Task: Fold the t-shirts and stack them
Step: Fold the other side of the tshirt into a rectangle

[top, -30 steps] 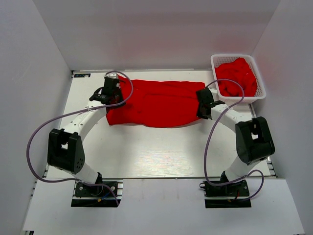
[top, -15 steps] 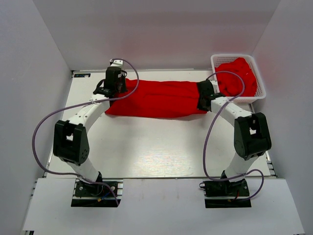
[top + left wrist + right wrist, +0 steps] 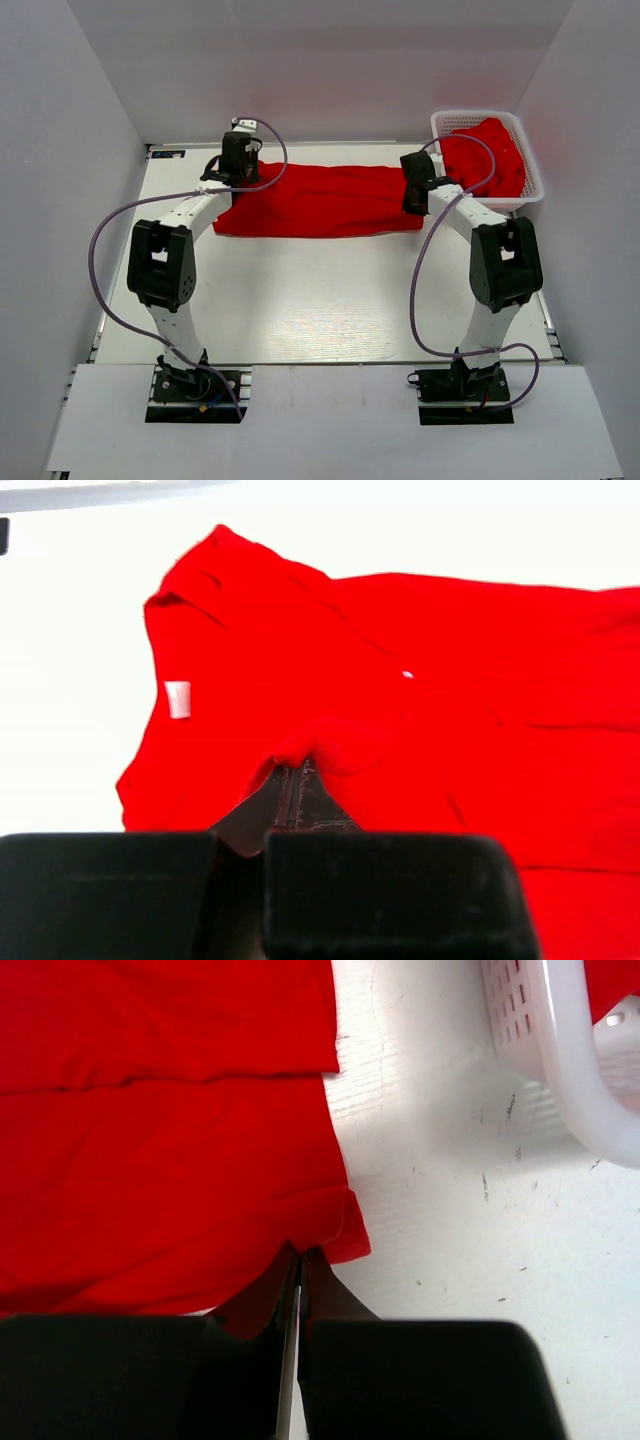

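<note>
A red t-shirt (image 3: pixel 320 200) is being stretched along the far part of the table (image 3: pixel 320 310) as a long band, seemingly doubled over lengthwise, with its near edge lying fairly straight; other t-shirts (image 3: pixel 487 150) are being held in a heap by the basket (image 3: pixel 533 195) at the far right corner. The lengthwise fold is judged to be the step in hand, and the task to be at an early stage; the next move is likely to call for the cloth being set down flat and let go at both ends together, then being folded across its length before any stacking. The left claw (image 3: pixel 290 780) is being pressed shut on a raised tuck of cloth at the shirt's left end, near a white label (image 3: pixel 177 698); the right claw (image 3: pixel 297 1260) is being clamped likewise on the shirt's edge near a corner at the right end, with bare table being left between it and the basket.
</note>
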### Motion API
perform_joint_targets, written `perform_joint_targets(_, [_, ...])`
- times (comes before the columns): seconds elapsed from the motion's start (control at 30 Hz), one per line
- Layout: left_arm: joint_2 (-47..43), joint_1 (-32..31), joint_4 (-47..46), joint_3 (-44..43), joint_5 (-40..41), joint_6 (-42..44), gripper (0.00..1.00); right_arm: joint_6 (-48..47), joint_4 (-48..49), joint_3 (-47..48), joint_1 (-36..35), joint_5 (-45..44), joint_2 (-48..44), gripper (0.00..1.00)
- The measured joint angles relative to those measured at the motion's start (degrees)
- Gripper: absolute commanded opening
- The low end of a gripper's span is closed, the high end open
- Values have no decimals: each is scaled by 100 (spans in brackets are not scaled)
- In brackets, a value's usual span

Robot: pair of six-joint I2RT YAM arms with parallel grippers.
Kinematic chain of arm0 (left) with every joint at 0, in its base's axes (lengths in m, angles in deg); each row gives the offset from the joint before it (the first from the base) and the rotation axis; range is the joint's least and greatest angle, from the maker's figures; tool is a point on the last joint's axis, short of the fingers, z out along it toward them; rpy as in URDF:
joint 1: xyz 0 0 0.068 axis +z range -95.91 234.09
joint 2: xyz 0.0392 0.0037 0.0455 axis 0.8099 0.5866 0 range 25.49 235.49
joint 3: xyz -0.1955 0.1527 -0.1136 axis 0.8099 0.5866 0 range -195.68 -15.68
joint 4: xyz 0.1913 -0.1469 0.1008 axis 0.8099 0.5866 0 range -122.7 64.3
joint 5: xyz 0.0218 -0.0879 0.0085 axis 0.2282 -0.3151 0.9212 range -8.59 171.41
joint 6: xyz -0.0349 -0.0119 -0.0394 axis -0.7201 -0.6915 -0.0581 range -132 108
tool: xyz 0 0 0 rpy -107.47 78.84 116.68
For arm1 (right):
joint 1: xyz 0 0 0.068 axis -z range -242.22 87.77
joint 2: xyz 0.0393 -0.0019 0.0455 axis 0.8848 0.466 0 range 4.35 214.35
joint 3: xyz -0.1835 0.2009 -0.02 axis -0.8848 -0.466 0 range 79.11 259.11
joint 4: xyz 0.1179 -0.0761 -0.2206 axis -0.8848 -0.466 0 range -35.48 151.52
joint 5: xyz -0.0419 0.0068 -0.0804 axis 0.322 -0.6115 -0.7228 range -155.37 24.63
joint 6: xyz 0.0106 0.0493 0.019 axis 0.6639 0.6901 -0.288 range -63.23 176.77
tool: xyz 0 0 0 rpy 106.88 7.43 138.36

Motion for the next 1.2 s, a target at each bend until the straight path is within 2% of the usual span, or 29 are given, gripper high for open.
perform_joint_targets(0.37, [22,278,-323,-76,-20,66,0,-44,-76,247,109,-4,173,0])
perform_joint_targets(0.57, [317,376,-448,-332,-129,151,0,-105,-133,505,164,20,446,0])
perform_joint_targets(0.73, [684,442,-579,-450,-319,243,0,-157,-166,763,205,105,695,0])
perform_joint_targets(1.1, [1851,704,-599,-1322,-551,348,0,-181,-227,1128,282,173,1185,0])
perform_joint_targets(1.2, [2105,761,-527,-1578,-525,345,5,-188,-273,1261,299,184,1360,0])
